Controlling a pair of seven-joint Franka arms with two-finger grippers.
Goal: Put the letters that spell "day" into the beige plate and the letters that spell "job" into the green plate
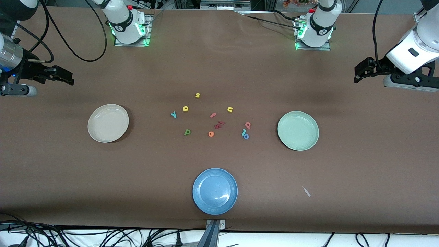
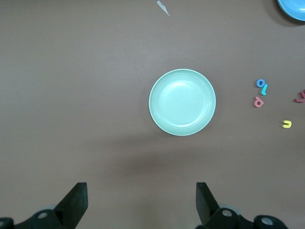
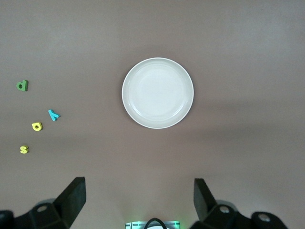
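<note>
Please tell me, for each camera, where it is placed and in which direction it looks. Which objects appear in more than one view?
Front view: high, across the table, facing both arm bases; shows the left tool and right tool, both open.
Left wrist view: on the left arm, looking down at the green plate; open tool fingers show.
Right wrist view: on the right arm, looking down at the beige plate; open tool fingers show.
Shared: each plate shows also in the front view.

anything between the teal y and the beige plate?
Nothing: bare brown table between the teal y and the beige plate. The front view shows it, and the right wrist view agrees.
</note>
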